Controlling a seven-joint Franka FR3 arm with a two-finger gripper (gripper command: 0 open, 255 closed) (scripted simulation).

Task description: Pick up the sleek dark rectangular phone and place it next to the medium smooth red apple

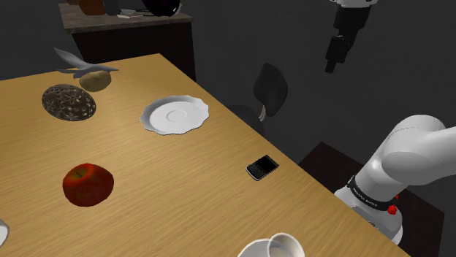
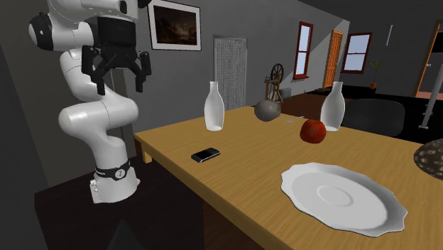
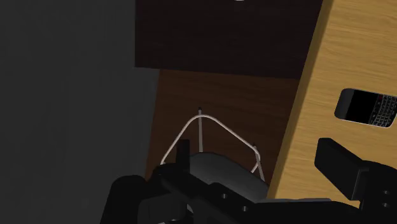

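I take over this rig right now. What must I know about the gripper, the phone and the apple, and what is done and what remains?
Gripper: open, empty, raised high off the table's edge, not above the phone.
Phone: lies flat on the table, near the edge on the stand's side, not grasped.
Apple: on the same table, well apart from the phone.
Done: nothing yet.
Left: move over the phone, descend, grasp, lift, set it down beside the apple.
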